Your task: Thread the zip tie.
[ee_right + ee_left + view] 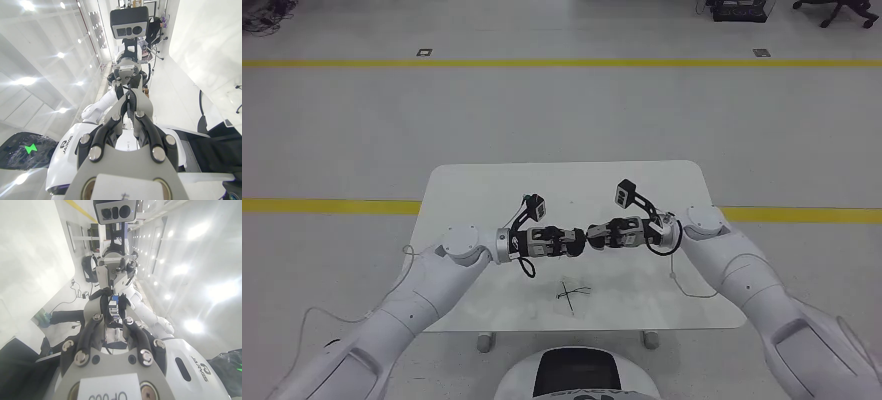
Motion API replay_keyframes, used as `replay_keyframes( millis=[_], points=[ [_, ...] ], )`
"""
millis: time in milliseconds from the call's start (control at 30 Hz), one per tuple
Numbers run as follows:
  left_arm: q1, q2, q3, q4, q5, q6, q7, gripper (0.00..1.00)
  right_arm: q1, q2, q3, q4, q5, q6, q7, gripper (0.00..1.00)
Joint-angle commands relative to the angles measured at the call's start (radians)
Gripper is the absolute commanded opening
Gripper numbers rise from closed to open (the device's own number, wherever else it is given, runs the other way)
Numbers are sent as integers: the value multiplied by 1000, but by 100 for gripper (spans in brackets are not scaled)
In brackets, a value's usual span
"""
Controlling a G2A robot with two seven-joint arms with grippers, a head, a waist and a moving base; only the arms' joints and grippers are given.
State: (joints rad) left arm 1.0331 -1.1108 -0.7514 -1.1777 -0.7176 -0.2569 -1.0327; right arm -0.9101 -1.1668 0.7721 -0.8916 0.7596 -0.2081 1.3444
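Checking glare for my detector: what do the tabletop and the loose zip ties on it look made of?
Tabletop: smooth matte white, probably laminate or painted board; even tone. Zip ties: thin black crossed strips, likely plastic; too small to confirm.

Left gripper and right gripper meet tip to tip above the worktop, barring passage between them. Zip ties lie near the front edge. There is open room over the far half.

Overhead view; wrist views opposed, close together.
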Motion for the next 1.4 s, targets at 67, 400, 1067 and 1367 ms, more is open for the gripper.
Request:
replay_keyframes(
  millis=[67,400,1067,1367],
  points=[
    [1,-1,-2,1,1,1,0,13,1,-4,2,5,-9,4,4,0],
    [3,-4,-5,1,8,8,-1,11,0,-13,12,17,-26,8,7,0],
    [6,-9,-11,4,15,13,-4,9,-3,-28,34,29,-45,5,29,0],
    [8,-12,-17,10,9,13,0,9,-7,-33,45,31,-53,1,39,0]
  ],
)
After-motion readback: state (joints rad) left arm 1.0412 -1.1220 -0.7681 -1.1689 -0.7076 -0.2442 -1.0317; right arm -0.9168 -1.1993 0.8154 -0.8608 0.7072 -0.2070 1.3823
